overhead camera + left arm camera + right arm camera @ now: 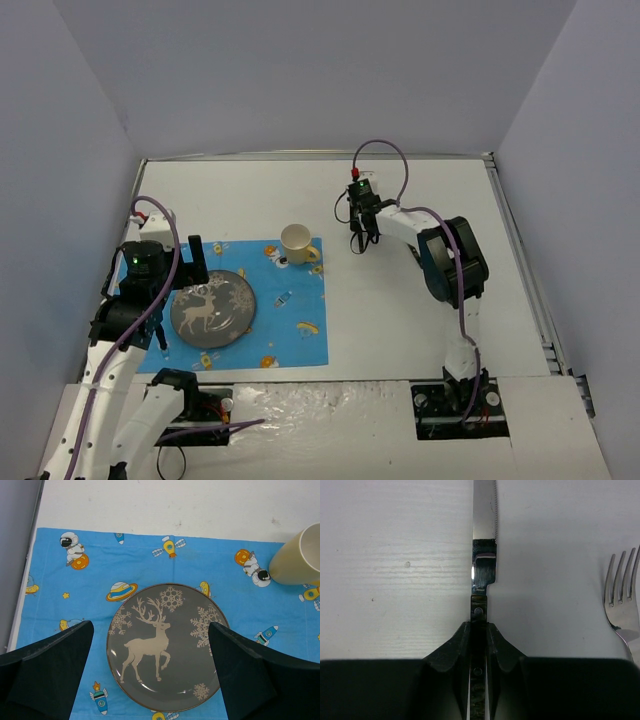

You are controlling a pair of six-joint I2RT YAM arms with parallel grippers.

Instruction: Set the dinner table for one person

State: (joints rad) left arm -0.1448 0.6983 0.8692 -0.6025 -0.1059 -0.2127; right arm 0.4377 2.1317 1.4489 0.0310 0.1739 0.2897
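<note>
The white dinner table point(400, 200) carries a blue cartoon-print placemat point(300, 300). A grey plate with a reindeer point(212, 308) lies on the placemat, and a cream cup point(297, 243) stands at the mat's far edge. My left gripper point(180, 295) is open and empty above the plate point(167, 647), with one finger on each side of it point(150, 625). My right gripper point(358, 240) is shut on the dark handle of a knife point(484, 540), its blade pointing away over the bare table point(395, 555). A fork point(620, 595) lies to the right of the knife.
The cup shows at the upper right of the left wrist view point(300, 555), on the placemat point(100, 560). Grey walls close in the table on the left, back and right. The table's metal rim point(520, 250) runs along the right side.
</note>
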